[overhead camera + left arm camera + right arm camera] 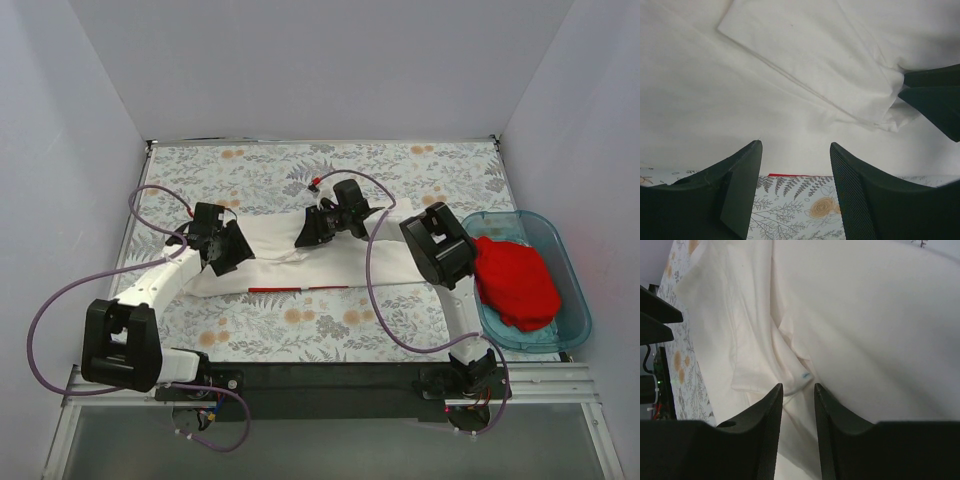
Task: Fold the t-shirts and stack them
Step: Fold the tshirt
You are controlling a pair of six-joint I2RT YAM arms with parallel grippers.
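Lying flattened into a long band across the middle of the floral-print desk [300,330], the white cloth t-shirt [300,262] looks spread for its next fold, with a thin red strip along its near edge. The plain red cloth t-shirt [515,280] sits bunched in the translucent blue plastic tub [575,300] at the desk's right edge, seemingly awaiting its turn: two shirts, one tub. Of two hands, the left hand [795,145] hovers spread over the white shirt's left end, gripping nothing, while the right hand [797,387] sits narrowly parted at a folded sleeve near the shirt's middle; whether it pinches cloth I cannot tell.
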